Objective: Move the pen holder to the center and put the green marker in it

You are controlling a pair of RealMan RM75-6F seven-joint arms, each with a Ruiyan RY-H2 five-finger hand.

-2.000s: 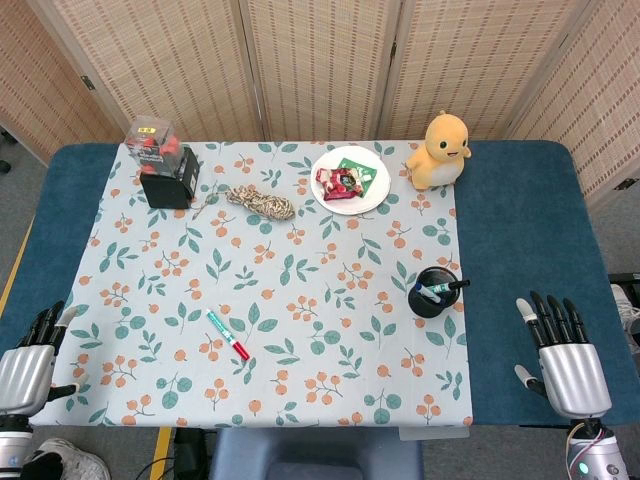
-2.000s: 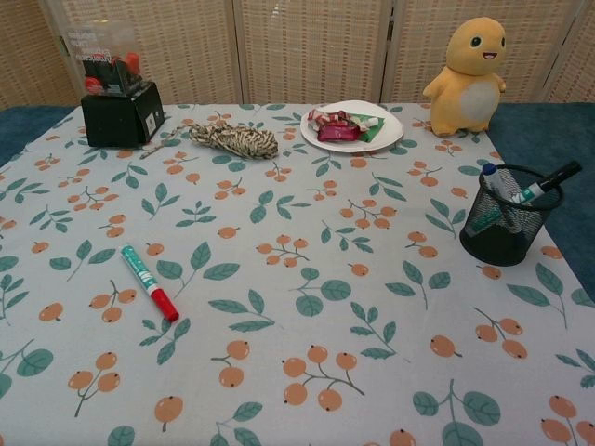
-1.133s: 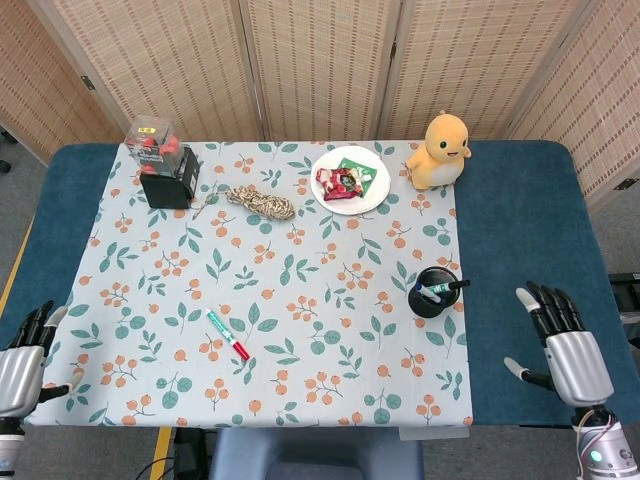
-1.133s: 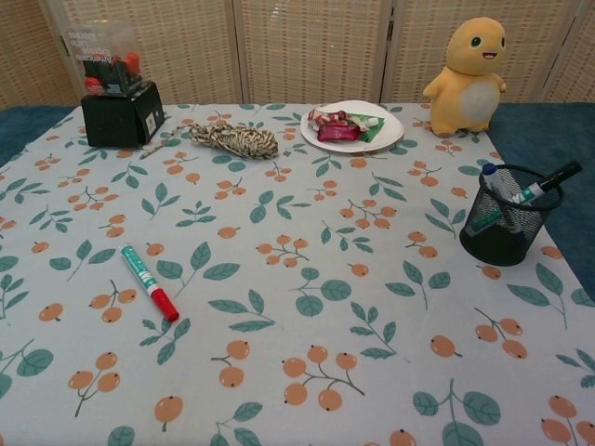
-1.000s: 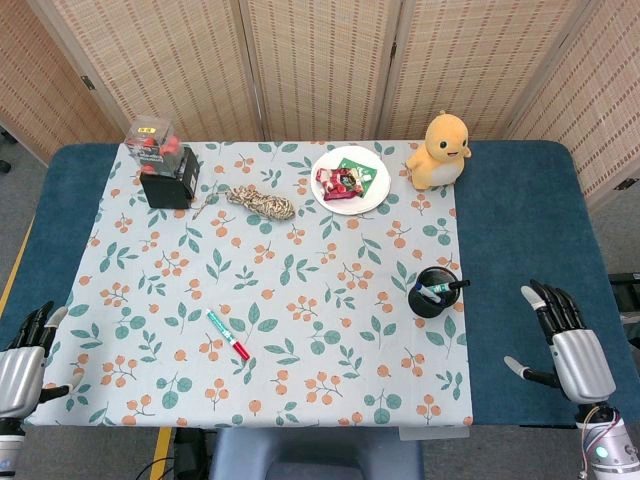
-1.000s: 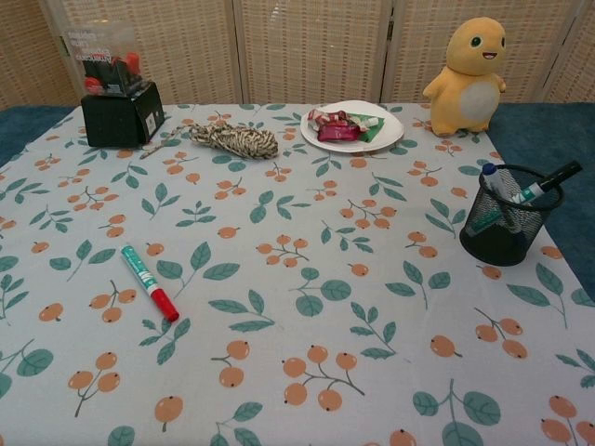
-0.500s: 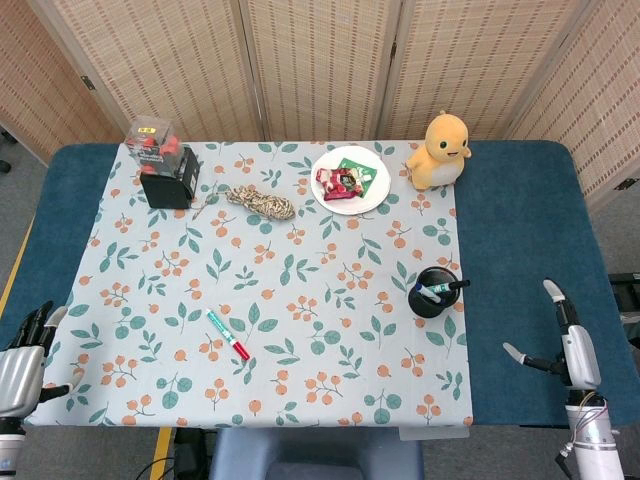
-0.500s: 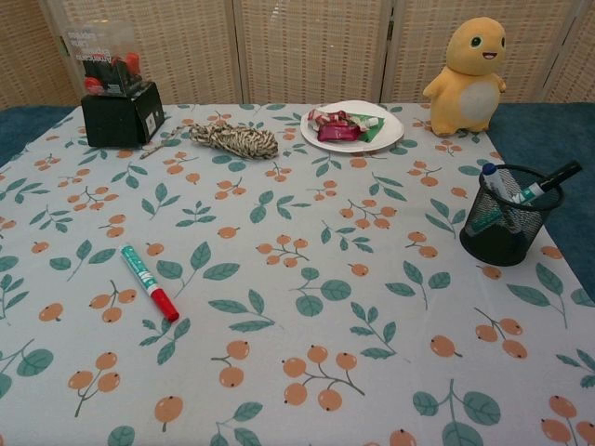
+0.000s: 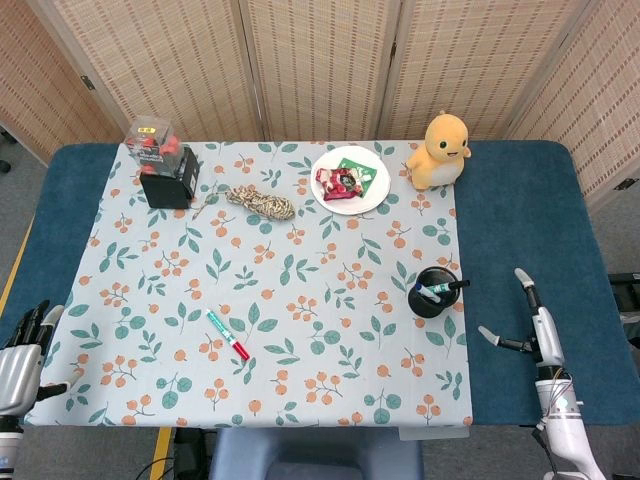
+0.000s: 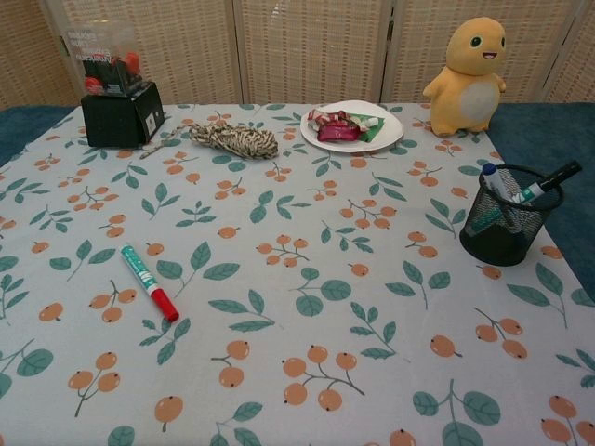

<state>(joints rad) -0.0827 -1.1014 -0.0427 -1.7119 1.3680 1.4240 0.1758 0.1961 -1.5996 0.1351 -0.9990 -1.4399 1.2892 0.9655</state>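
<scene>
**Pen holder at right edge, marker lying near left**

The pen holder [image 9: 435, 292] stands at the cloth's right edge, pens inside. The green marker [image 9: 228, 335] lies flat, near left of centre. Both the left hand [image 9: 18, 355] and the right hand [image 9: 535, 328] are seen spread, holding nothing.

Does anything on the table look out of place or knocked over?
Nothing is spilled or tipped. The one stray item is the green marker with a red cap, lying flat on the floral cloth, while the other pens stand in the black mesh pen holder near the cloth's right edge.
</scene>
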